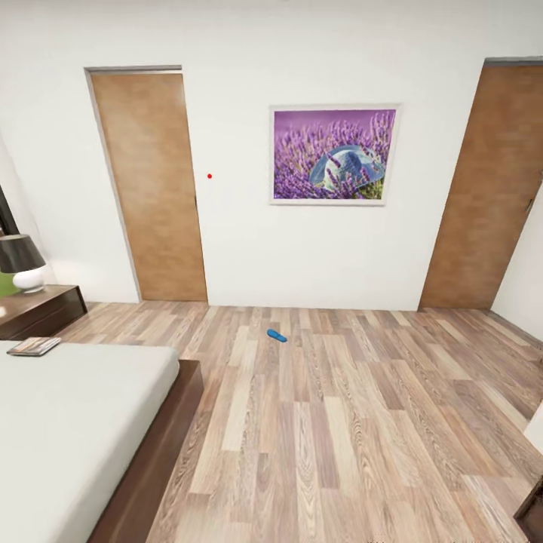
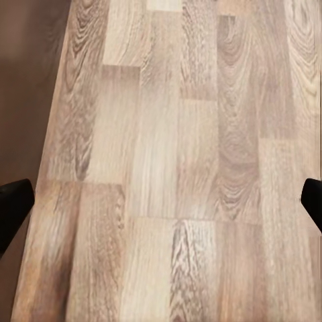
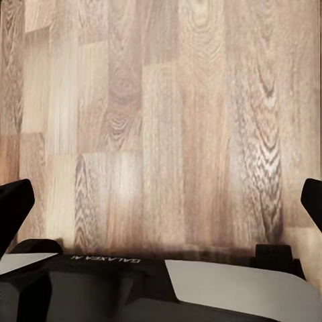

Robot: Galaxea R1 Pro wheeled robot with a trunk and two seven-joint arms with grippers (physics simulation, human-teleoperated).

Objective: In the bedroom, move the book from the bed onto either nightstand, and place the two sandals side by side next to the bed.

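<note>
In the head view the bed (image 1: pixel 68 422) with its pale mattress and dark brown frame fills the lower left. The book (image 1: pixel 33 345) lies flat on the mattress near its far left corner. Just beyond it stands a dark reddish-brown nightstand (image 1: pixel 41 309). One bright blue sandal (image 1: pixel 277 335) lies on the plank floor in the middle of the room, well away from the bed. The left wrist view shows my left gripper (image 2: pixel 161 204) open over bare floor, its dark fingertips at both edges. My right gripper (image 3: pixel 161 201) is open too, above floor planks, with nothing between its fingers.
A lamp (image 1: pixel 21 260) with a dark shade stands on the nightstand. Two tan wooden doors (image 1: pixel 151 185) (image 1: pixel 483 188) flank a framed lavender picture (image 1: pixel 333 154) on the white far wall. Dark furniture (image 1: pixel 532 509) shows at the lower right corner. My robot's base (image 3: pixel 154 288) shows under the right gripper.
</note>
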